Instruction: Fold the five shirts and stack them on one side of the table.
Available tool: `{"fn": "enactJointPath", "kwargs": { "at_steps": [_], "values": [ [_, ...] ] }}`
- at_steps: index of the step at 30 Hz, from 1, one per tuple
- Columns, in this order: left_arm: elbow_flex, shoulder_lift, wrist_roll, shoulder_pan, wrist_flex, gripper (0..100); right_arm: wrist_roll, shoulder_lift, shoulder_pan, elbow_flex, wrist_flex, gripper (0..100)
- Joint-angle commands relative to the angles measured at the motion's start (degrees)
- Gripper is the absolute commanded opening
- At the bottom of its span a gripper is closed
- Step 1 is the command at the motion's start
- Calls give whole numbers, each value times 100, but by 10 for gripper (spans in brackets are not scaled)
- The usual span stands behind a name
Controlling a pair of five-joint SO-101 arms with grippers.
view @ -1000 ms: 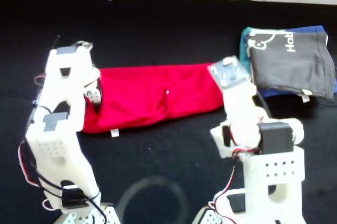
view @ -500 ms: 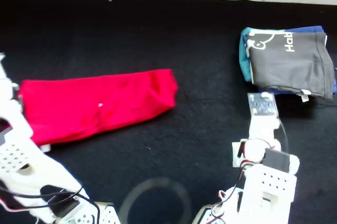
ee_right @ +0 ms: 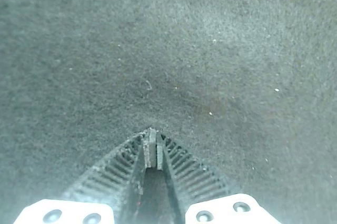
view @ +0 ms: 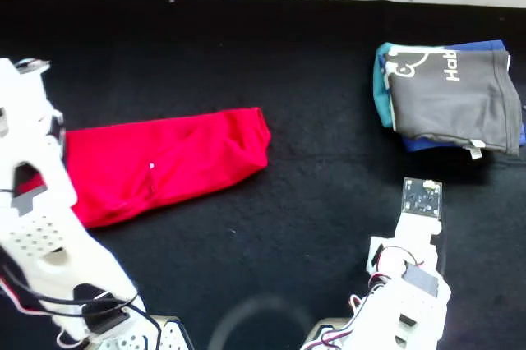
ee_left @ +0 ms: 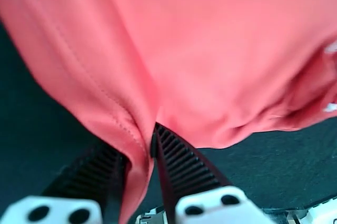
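Left pincer (ee_left: 141, 141) clamped on fold of red shirt (view: 164, 161); shirt lay as long strip on left part of black bench (view: 246, 46). Right pincer (ee_right: 151, 145) closed, empty, low over bench. Folded shirts stack (view: 452, 99) sat at far right side

— What's lying on the black table (view: 246, 38)?
— A red shirt (view: 164, 161), rumpled, at the left. Well apart, far right, a stack of folded shirts (view: 452, 99), grey on top.

right gripper (ee_right: 151, 148) | jaws closed tip to tip | over black table cover (ee_right: 210, 50) | contact with it unclear
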Motion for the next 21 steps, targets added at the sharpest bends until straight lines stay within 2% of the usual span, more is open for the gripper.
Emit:
{"fn": "enactJointPath", "kwargs": {
  "at_steps": [1, 13, 21],
  "values": [
    [92, -734, 149, 804, 88, 9, 18, -22, 57, 154, -163, 6],
    [119, -1297, 580, 3582, 79, 9, 18, -22, 75, 163, -163, 6],
    [101, -857, 818, 4602, -70, 9, 18, -22, 75, 163, -171, 6]
  ]
}}
